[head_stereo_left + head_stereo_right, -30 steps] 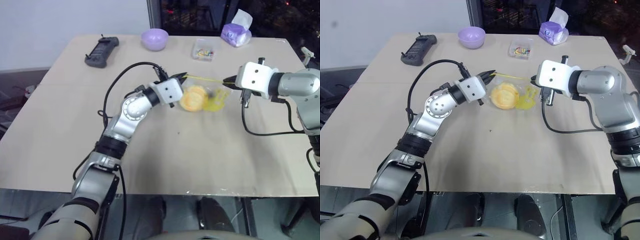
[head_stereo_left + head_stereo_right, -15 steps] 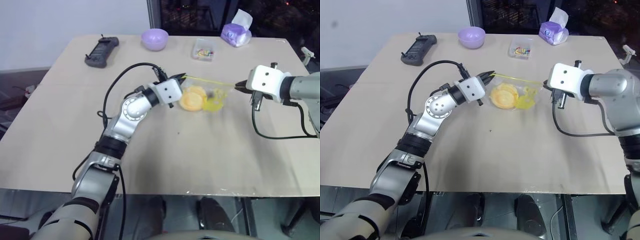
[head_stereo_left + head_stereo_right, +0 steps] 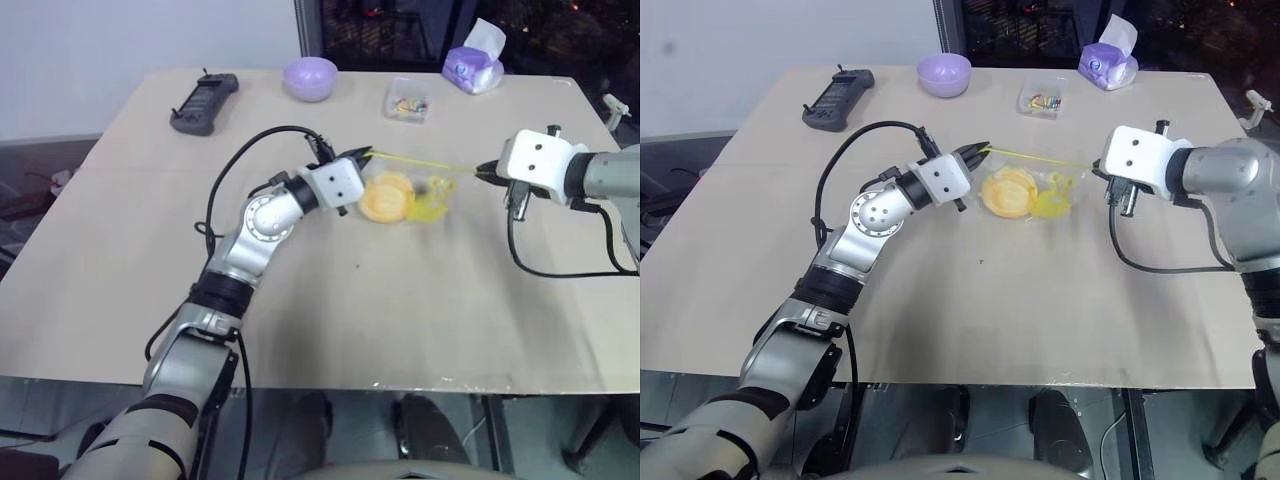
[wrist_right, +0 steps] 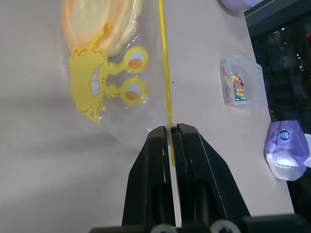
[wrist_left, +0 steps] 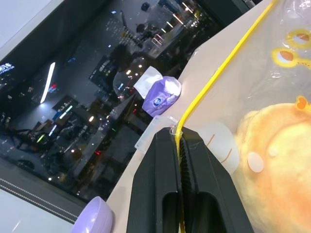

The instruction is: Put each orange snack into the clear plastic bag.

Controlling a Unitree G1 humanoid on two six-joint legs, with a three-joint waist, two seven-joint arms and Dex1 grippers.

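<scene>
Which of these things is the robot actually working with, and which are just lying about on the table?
In use:
bag, pinched at its zip strip by the left gripper and right gripper
orange snack, inside the bag

Lying about:
purple bowl
black handset
small clear box
tissue pack

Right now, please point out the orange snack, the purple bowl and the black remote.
orange snack (image 3: 1006,191), right eye view, its domed top.
purple bowl (image 3: 943,73), right eye view, its side.
black remote (image 3: 203,102), left eye view, its middle.
</scene>
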